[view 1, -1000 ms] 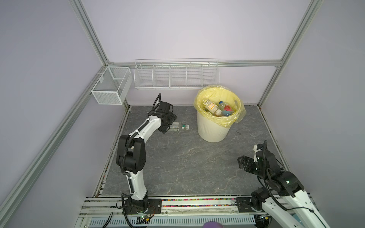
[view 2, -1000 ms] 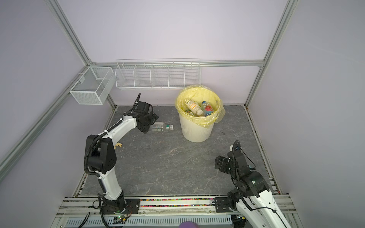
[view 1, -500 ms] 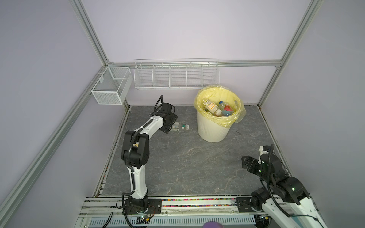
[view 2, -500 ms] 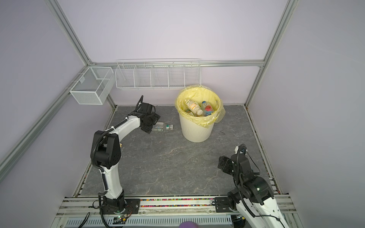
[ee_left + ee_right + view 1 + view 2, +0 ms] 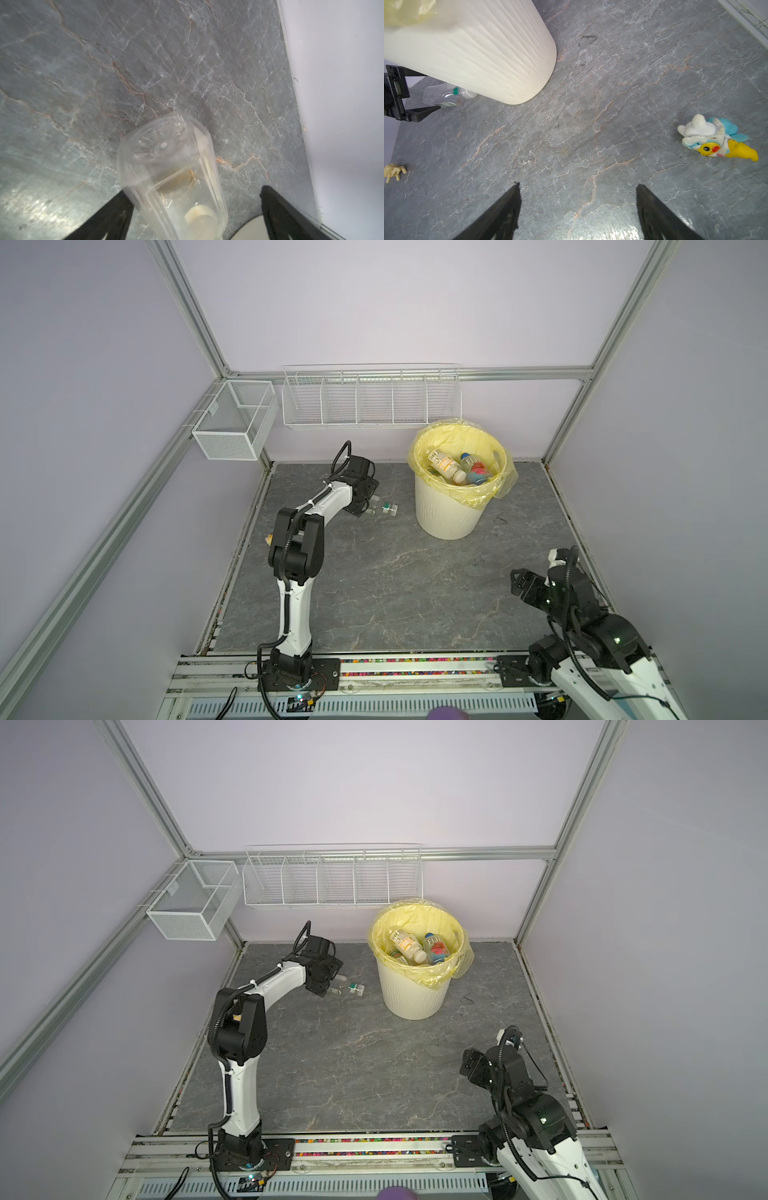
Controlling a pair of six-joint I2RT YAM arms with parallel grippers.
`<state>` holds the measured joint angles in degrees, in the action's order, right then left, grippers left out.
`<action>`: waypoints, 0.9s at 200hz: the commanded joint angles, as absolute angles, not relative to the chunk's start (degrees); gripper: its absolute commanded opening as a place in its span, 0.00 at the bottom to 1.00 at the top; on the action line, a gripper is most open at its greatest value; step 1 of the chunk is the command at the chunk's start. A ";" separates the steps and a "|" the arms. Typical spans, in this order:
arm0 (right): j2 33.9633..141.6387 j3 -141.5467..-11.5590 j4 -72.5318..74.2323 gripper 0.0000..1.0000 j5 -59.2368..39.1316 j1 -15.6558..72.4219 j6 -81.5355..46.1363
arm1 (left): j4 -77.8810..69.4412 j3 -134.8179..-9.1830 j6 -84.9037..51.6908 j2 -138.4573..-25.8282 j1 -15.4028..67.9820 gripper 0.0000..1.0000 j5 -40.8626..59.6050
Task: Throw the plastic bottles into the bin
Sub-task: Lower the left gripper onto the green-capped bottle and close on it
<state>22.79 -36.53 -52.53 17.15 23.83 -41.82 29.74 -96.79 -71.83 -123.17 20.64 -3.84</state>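
Edged onto clear faceted bottle (image 5: 172, 166), green neck band, white cap, lying flat; left tool (image 5: 194, 190) wide astride, ungripped; right tool (image 5: 577, 185) wide, empty.

Robotics lab cell: aluminium frame (image 5: 519, 374), blank walls (image 5: 374, 302), rail-mounted robot arms (image 5: 297, 605).

Left arm (image 5: 328, 499) stretched forward, left fingers (image 5: 108, 218) spread wide, right arm (image 5: 582, 605) folded, right fingers (image 5: 500, 216) apart

Lilac walls (image 5: 395, 302), alu frame (image 5: 519, 374); grey marbled floor (image 5: 395, 572); white wire baskets (image 5: 370, 400).
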 commanded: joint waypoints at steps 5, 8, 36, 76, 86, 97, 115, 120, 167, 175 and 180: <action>22.71 -35.77 -52.37 0.88 18.28 24.20 -42.53 | 29.82 -97.78 -73.44 -125.43 20.88 0.94 -6.52; 22.56 -35.77 -52.38 0.88 18.27 24.17 -42.52 | 29.86 -97.86 -73.35 -125.59 20.84 0.94 -6.60; 21.55 -35.51 -52.56 0.88 18.10 24.19 -42.89 | 31.15 -99.63 -72.32 -127.40 20.84 0.92 -6.83; 21.34 -35.60 -52.73 0.88 18.28 24.25 -42.93 | 32.15 -100.11 -70.68 -128.33 20.66 0.77 -7.74; 21.45 -35.64 -52.85 0.88 18.13 24.22 -43.06 | 32.36 -99.78 -70.61 -128.35 20.68 0.72 -8.11; 21.53 -35.77 -53.07 0.88 17.82 24.19 -43.26 | 31.87 -99.13 -70.32 -128.24 20.60 0.70 -8.13; 21.64 -35.86 -53.52 0.88 17.66 24.20 -43.85 | 31.64 -98.17 -69.88 -127.95 20.40 0.59 -7.67; 21.61 -35.94 -53.61 0.88 17.58 24.20 -43.93 | 31.51 -97.68 -69.81 -127.77 20.32 0.57 -7.44; 21.98 -36.82 -54.42 0.88 16.49 24.22 -44.96 | 23.27 -87.31 -68.23 -122.37 18.27 0.46 -2.10; 21.92 -36.74 -54.40 0.88 16.28 24.20 -45.34 | 21.98 -85.37 -67.74 -121.34 17.98 0.46 -1.24; 21.79 -36.54 -54.40 0.88 16.18 24.26 -45.52 | 21.38 -84.34 -67.29 -120.67 17.82 0.46 -0.79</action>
<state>21.87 -36.29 -53.52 16.86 23.83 -43.62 23.53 -89.78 -68.97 -123.00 19.09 -3.86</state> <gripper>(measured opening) 0.877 0.564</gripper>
